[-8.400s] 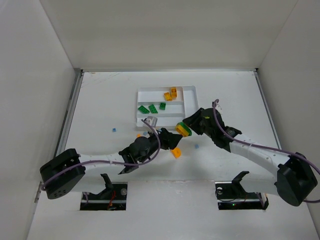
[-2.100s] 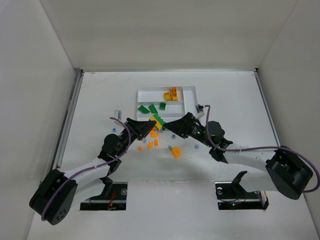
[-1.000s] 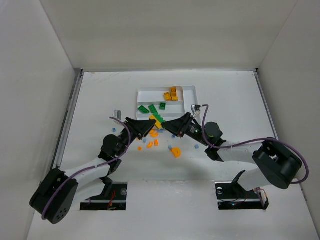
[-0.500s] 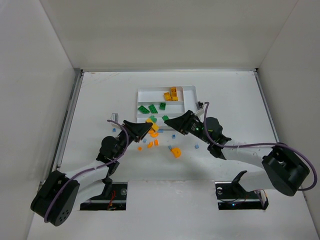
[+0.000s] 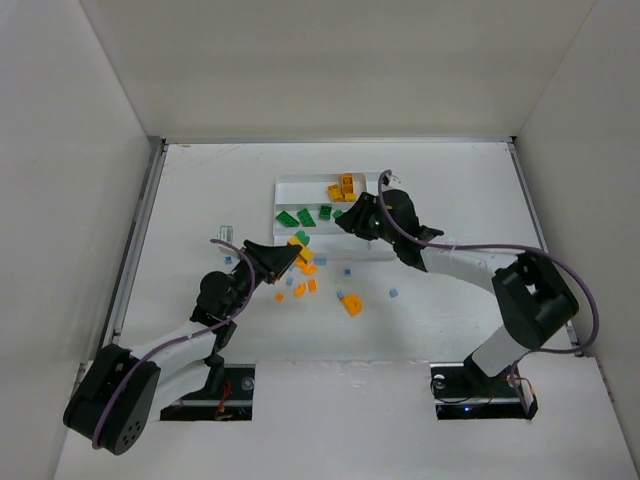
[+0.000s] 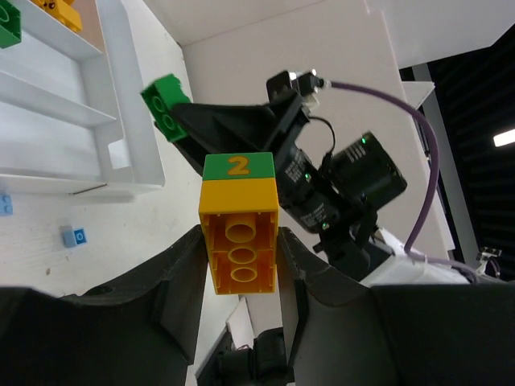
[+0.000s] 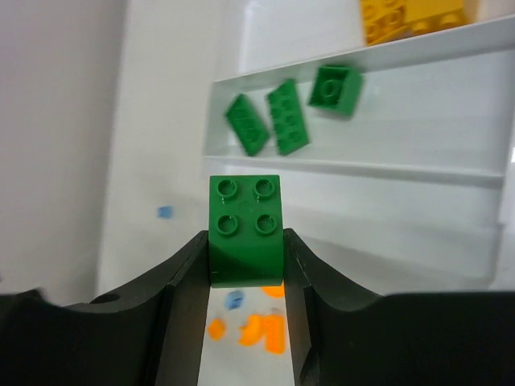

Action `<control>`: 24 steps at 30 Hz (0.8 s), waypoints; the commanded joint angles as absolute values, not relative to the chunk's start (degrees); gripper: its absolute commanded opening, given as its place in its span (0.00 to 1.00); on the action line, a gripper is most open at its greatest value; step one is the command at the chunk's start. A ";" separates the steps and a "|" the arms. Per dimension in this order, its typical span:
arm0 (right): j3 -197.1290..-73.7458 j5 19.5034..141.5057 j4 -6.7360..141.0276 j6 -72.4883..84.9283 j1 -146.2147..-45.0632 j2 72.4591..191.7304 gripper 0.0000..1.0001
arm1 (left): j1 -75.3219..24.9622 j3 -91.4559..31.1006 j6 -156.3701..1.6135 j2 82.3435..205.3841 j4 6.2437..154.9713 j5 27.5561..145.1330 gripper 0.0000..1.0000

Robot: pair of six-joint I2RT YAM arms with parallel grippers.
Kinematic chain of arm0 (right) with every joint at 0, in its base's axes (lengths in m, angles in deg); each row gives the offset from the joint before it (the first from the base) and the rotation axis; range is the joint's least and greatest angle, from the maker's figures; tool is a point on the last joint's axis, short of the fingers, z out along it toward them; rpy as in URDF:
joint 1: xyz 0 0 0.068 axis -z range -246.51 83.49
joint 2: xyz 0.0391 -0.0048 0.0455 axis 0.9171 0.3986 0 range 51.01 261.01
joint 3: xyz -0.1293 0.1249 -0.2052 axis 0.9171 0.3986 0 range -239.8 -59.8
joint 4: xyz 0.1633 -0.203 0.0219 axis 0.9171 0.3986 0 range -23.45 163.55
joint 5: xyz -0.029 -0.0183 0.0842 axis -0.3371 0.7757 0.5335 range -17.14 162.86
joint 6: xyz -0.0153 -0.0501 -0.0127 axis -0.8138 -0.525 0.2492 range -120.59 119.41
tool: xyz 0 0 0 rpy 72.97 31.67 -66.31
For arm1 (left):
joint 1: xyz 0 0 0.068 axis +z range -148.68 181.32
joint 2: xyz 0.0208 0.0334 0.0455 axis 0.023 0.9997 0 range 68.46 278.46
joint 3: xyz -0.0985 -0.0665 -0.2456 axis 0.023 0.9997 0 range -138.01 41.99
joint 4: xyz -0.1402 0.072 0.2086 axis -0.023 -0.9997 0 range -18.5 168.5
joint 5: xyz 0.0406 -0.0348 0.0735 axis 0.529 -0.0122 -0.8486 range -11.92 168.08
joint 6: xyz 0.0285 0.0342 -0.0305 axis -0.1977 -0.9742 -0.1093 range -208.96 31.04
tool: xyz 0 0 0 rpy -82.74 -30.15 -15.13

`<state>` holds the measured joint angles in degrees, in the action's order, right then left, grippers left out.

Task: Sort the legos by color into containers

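1. Left arm's fingers [image 6: 181,281] pinch a yellow plastic brick with a green top [image 6: 239,233] above the bench [image 5: 200,200].
2. Right arm's fingers [image 7: 189,297] pinch a green plastic four-stud brick [image 7: 245,229] over the white plastic tray [image 5: 305,181].
3. Three green bricks [image 7: 278,117] lie in its middle slot; orange pieces [image 5: 350,304] lie loose on the bench.

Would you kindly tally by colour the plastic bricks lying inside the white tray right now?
Green plastic bricks, middle slot of the white plastic tray: 3
Orange-yellow plastic bricks, top slot: 3
Total: 6
Not counted: the green brick in the right gripper, the green-topped yellow brick in the left gripper.
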<state>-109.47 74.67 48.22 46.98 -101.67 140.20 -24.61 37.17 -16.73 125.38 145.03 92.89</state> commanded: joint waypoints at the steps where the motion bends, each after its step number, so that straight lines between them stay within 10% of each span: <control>1: -117.62 69.01 62.13 37.56 -101.53 144.16 0.43 | -25.09 38.04 -19.35 125.58 147.32 93.29 0.21; 13: -131.78 63.81 69.01 31.75 -100.22 156.39 0.45 | -28.34 37.60 -21.72 129.27 148.29 91.36 0.22; 24: -124.08 64.60 61.20 33.15 -100.13 146.40 0.71 | -29.84 35.31 -20.23 133.40 152.15 91.97 0.22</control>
<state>-127.22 64.66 65.75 32.79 -100.16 154.43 -29.47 37.57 -20.43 133.01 145.79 91.43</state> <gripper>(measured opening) 0.712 0.333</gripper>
